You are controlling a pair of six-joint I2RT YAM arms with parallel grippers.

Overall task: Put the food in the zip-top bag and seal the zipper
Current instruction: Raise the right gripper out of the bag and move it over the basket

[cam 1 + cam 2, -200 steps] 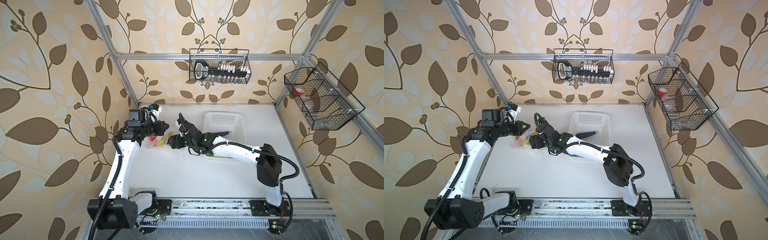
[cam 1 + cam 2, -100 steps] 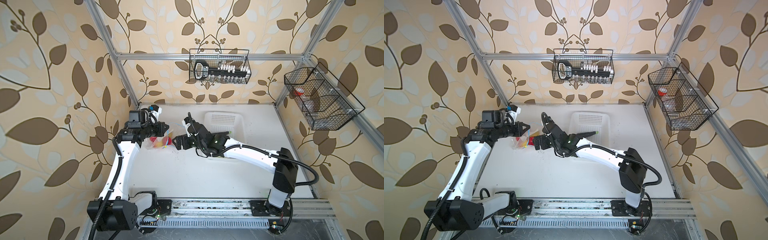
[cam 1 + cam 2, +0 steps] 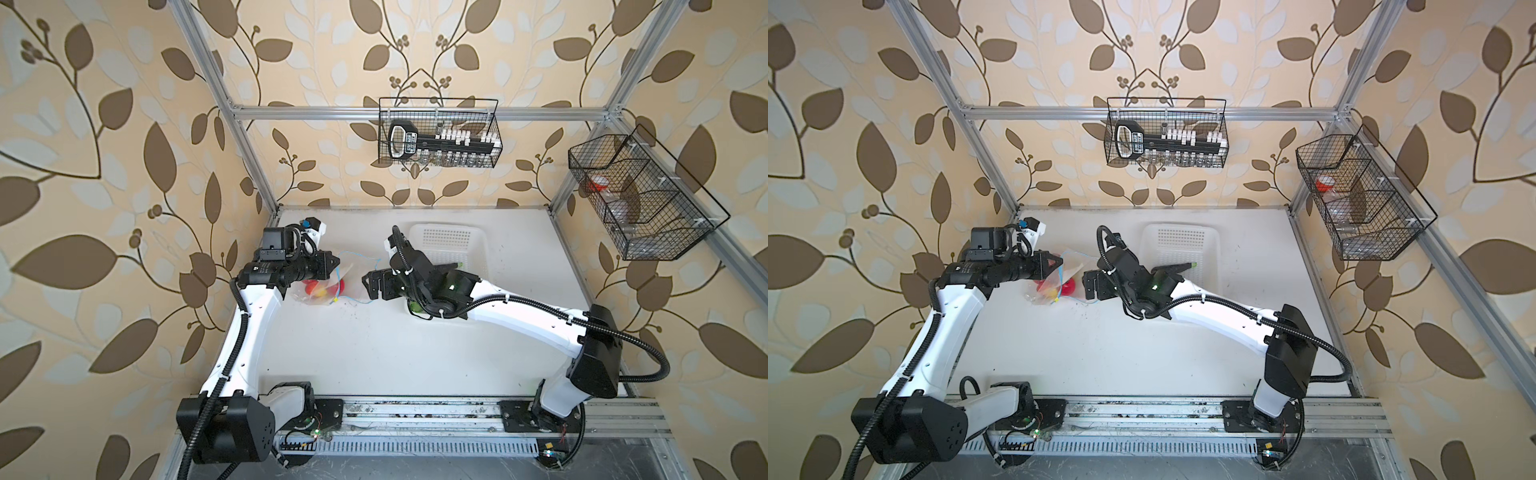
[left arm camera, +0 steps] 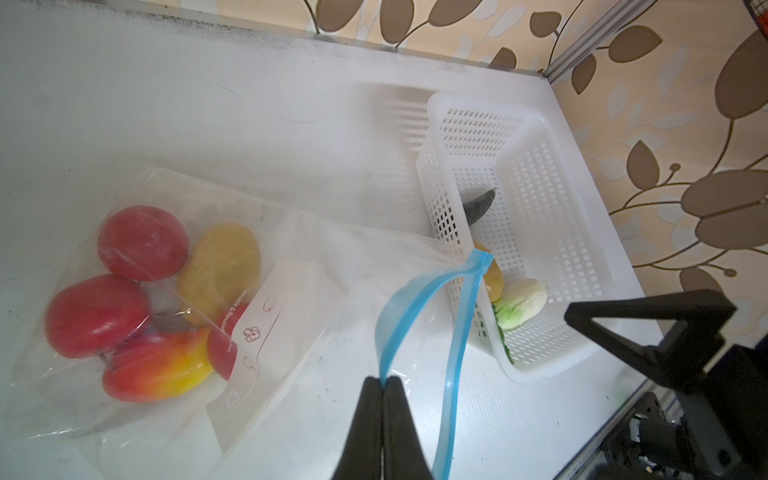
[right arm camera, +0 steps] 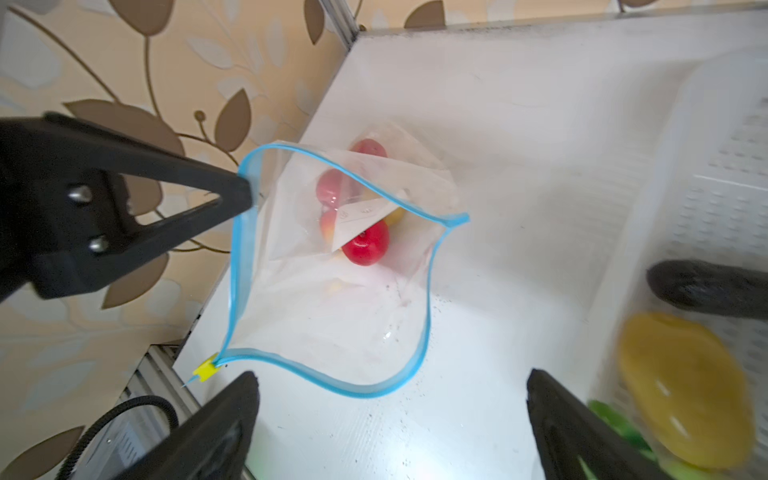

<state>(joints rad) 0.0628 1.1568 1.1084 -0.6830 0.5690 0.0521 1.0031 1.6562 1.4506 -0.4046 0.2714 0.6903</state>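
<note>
Five of the eight toy foods lay inside the zip-top bag (image 4: 316,249): three red apples (image 4: 142,243), a yellow-brown potato (image 4: 220,270) and the red-yellow fruit (image 4: 162,370), all bunched at the bag's closed end on the white table (image 4: 208,104). Three pieces sat in the white perforated basket (image 4: 552,208) just beside the bag's mouth. They were the dark eggplant (image 4: 480,205), leaning against a side wall, and a second potato (image 4: 492,276) and the pale cabbage (image 4: 521,303), touching each other near one corner.

The left gripper (image 4: 382,386) was clamped tight on one lip of the blue zipper (image 4: 415,299) and held that lip up off the table. In the right wrist view the mouth therefore gaped as a wide, uneven loop. The yellow slider tab (image 5: 205,370) sat at one end of the strip, so none of the seal was made.

The right gripper (image 5: 392,376) had its jaws spread as wide as they go and carried nothing. In both top views it hung between the bag's mouth and the basket, close to the mouth and facing it.

By my reading the loading was a little past halfway. The eggplant, the second potato and the cabbage each needed a trip from the basket through the held-open mouth. Only after that could the lips be brought together and the slider drawn the full length of the strip, so the sealing was not yet begun.
</note>
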